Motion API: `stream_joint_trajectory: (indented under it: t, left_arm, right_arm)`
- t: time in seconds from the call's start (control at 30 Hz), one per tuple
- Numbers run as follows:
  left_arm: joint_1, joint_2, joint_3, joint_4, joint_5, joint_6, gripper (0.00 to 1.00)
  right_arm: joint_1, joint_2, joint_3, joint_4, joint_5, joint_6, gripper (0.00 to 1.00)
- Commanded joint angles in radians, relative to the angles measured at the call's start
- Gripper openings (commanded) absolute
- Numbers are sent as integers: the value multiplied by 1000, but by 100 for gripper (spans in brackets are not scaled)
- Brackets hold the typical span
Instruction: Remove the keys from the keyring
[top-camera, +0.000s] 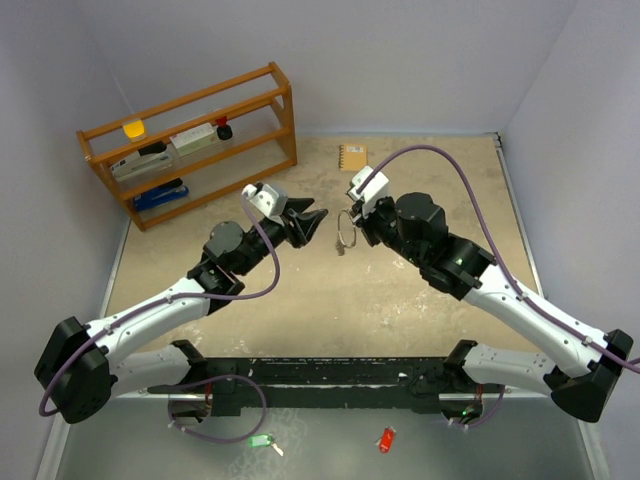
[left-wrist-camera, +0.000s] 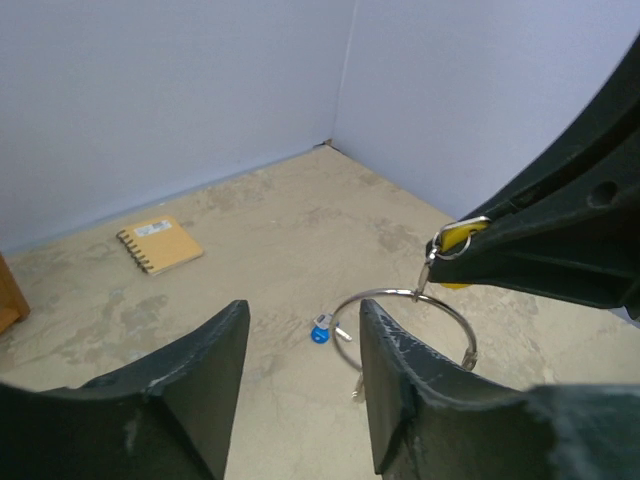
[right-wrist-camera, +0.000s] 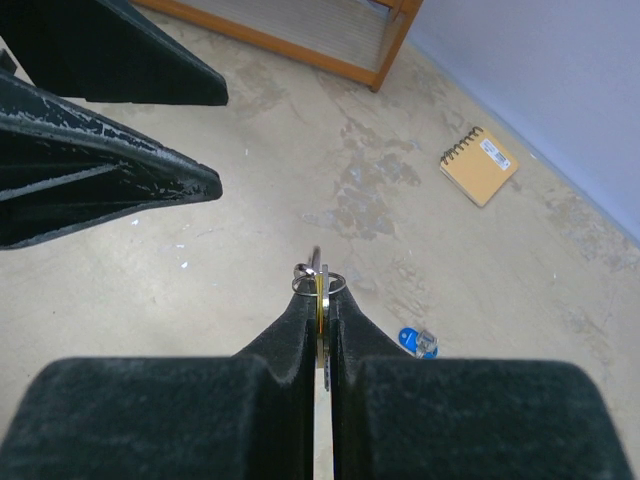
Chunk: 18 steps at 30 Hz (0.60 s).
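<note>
My right gripper (right-wrist-camera: 320, 300) is shut on the yellow-tagged key (left-wrist-camera: 455, 237), edge-on between its pads. A small split ring (right-wrist-camera: 320, 280) links that key to the keyring (left-wrist-camera: 400, 318), a thin silver wire loop hanging below it above the table (top-camera: 345, 238). The blue-tagged key (left-wrist-camera: 322, 330) lies loose on the table, seen also from the right wrist as the blue key (right-wrist-camera: 418, 342). My left gripper (left-wrist-camera: 305, 310) is open just left of the ring (top-camera: 315, 226), nothing between its fingers. Its right finger (left-wrist-camera: 400, 400) hides part of the ring.
A wooden shelf (top-camera: 190, 140) with small items stands at the back left. A tan spiral notebook (top-camera: 352, 157) lies at the back centre. A green tag (top-camera: 260, 440) and a red tag (top-camera: 386, 438) lie on the grey surface in front of the arm bases.
</note>
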Motion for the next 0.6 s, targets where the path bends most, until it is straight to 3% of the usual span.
stream_joint_trajectory:
  t: [0.0, 0.2, 0.4, 0.57]
  left_arm:
    - [-4, 21, 2, 120, 172, 37, 37]
    - [-4, 78, -15, 254, 313, 9, 37]
    - [-4, 84, -70, 447, 340, -24, 41]
    - [-8, 78, -69, 498, 355, -27, 47]
  right_arm:
    - [5, -39, 75, 23, -34, -29, 0]
    - [7, -24, 121, -40, -61, -46, 0]
    - [8, -34, 131, -49, -52, -39, 0]
    - [8, -31, 127, -43, -57, -30, 0]
